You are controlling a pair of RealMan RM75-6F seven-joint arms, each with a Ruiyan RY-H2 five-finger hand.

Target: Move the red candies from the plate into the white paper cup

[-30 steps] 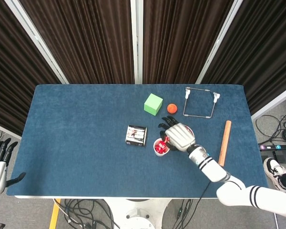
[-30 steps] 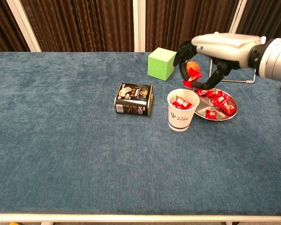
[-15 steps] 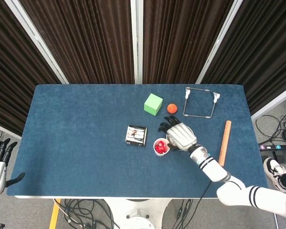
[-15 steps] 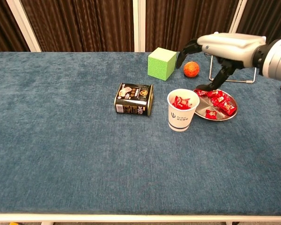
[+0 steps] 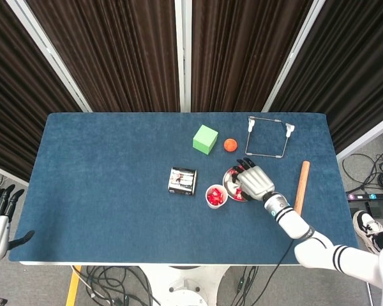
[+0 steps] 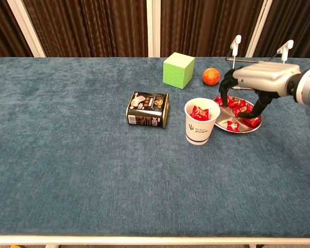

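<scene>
While the right hand [image 6: 250,82] is hovering over the plate [image 6: 221,125], its fingers are reaching into the red candies [image 6: 236,106], grip unclear; white paper cup [image 6: 200,122] is sitting alongside.

The right hand [image 5: 256,181] hides most of the plate [image 5: 228,178] from above.

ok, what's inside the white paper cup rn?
The white paper cup holds red candies, wrappers showing at the top. How many lie beneath is hidden by the top layer and the cup wall.
</scene>
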